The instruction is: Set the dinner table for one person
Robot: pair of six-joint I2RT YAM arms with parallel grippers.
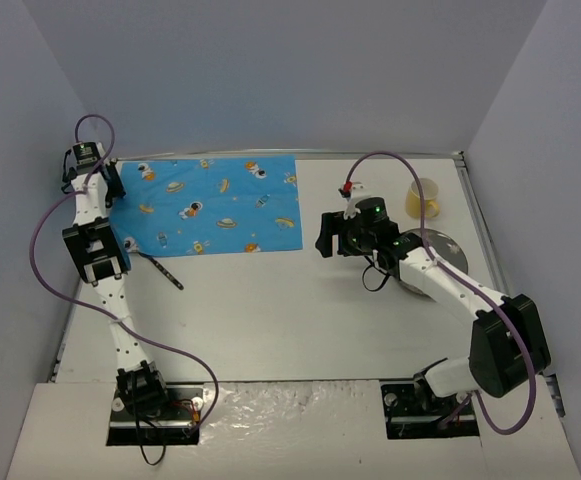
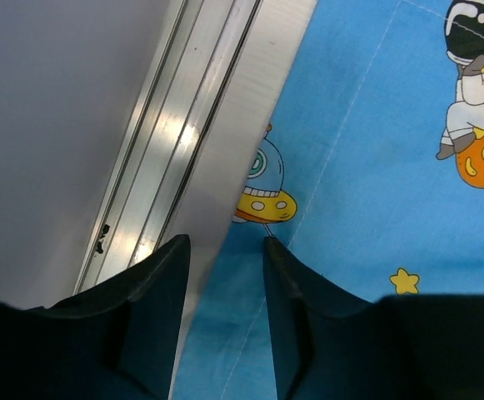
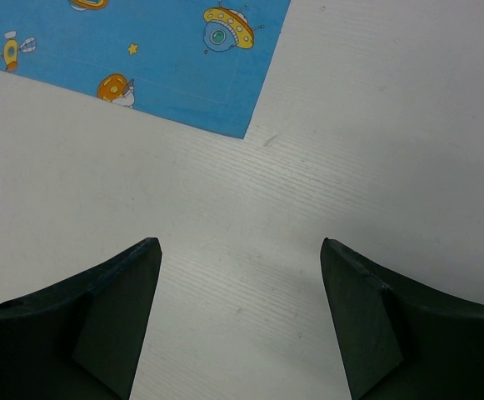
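no words, numbers or brand marks can be read anywhere; the bright blue cloth mat on the large flat white tabletop shows cartoon astronauts, saucers and stars.

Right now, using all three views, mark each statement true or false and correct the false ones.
1. The right end effector is open above the bare dinner table. True.
2. The yellow cup stands on the blue mat. False: it stands on the dinner table, right of the mat.
3. The left end effector is at an edge of the blue mat. True.
4. The dark utensil lies on the grey plate. False: it lies on the dinner table, well left of the plate.
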